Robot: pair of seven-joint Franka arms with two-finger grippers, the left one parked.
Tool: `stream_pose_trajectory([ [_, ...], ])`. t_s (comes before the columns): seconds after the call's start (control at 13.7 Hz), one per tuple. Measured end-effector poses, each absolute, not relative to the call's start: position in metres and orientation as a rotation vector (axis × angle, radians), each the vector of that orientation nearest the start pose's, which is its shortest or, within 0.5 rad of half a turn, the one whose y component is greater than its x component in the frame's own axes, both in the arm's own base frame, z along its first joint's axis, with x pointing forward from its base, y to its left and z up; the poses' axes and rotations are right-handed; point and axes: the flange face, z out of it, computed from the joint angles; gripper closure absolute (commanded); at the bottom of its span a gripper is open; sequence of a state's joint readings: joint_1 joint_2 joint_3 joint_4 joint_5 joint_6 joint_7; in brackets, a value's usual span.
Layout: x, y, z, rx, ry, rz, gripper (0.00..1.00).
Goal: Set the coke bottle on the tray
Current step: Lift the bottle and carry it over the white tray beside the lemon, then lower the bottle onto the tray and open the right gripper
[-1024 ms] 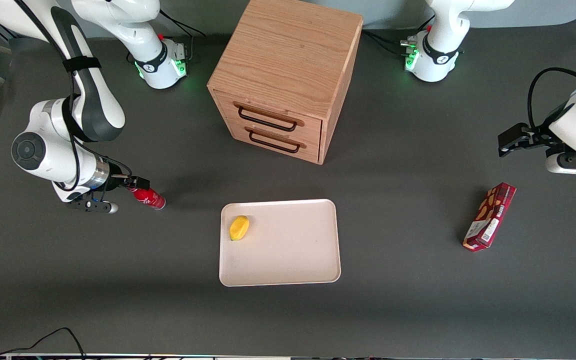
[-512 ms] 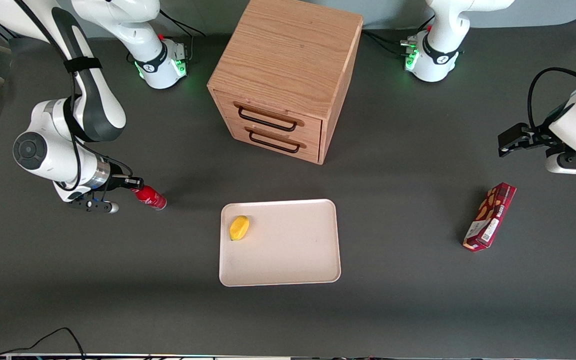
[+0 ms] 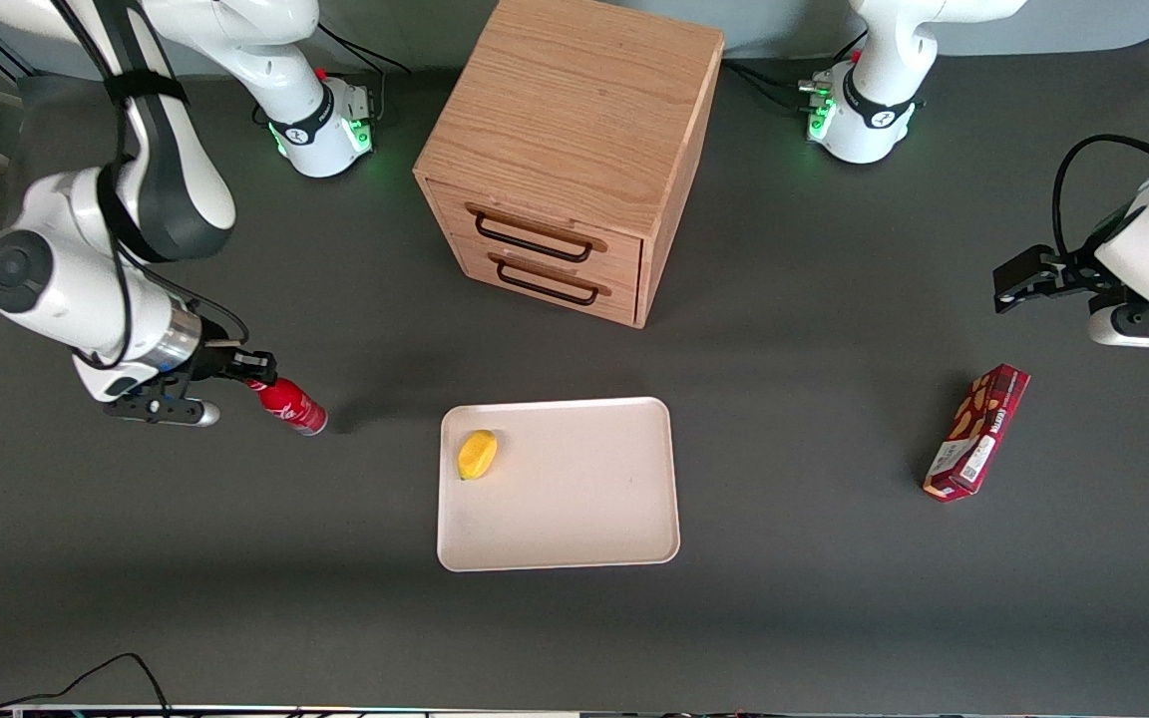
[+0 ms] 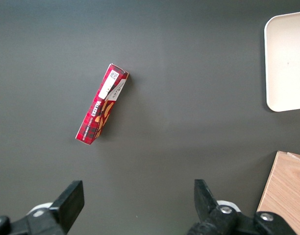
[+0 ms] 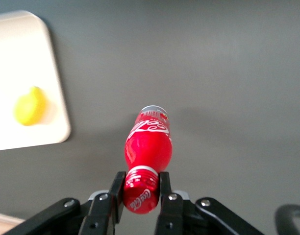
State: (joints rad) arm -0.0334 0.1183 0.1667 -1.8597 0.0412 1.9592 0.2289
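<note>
With the small glossy red coke bottle pinched at its red cap between the two black fingers of the right arm's hand, we judge that the grasp is made and the carry toward the tray is the step in hand. In the front view the bottle hangs tilted from the hand, its base pointing down and toward the flat cream-white rectangular tray; a shadow on the dark grey desk just beside its base suggests it is lifted clear or nearly so, though we cannot tell for certain. It lies toward the working arm's end of the desk, well apart from the tray's rim. The next move, as we read it, calls for carrying the bottle sideways over the low rim, then lowering it onto a bare part of the tray, away from the small yellow lemon-like fruit that sits in the tray near the corner closest to the bottle. Because the grip is only on the narrow cap, we would expect the body to swing, so a slow transfer seems wise. The bottle itself shows a bright red body with white script, a narrow neck, and a pale base visible from the wrist camera.
</note>
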Motion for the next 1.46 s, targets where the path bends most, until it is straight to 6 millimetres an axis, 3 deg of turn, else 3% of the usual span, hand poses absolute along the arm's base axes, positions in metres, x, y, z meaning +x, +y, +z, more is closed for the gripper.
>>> stream_pose_trajectory([
  [0.15,0.593,0.102,0.527,-3.069,0.157,-0.03,1.0],
  [0.22,0.595,0.118,0.554,-3.06,0.161,-0.053,1.0],
  [0.37,0.604,0.157,0.58,-3.037,0.191,-0.065,1.0],
  [0.44,0.612,0.178,0.58,-3.024,0.205,-0.061,1.0],
  [0.59,0.634,0.214,0.557,-3.004,0.236,-0.028,1.0],
  [0.8,0.674,0.251,0.496,-2.972,0.27,0.006,1.0],
  [1.1,0.712,0.266,0.419,-2.925,0.302,-0.044,1.0],
  [1.46,0.72,0.282,0.349,-2.922,0.333,0.004,1.0],
])
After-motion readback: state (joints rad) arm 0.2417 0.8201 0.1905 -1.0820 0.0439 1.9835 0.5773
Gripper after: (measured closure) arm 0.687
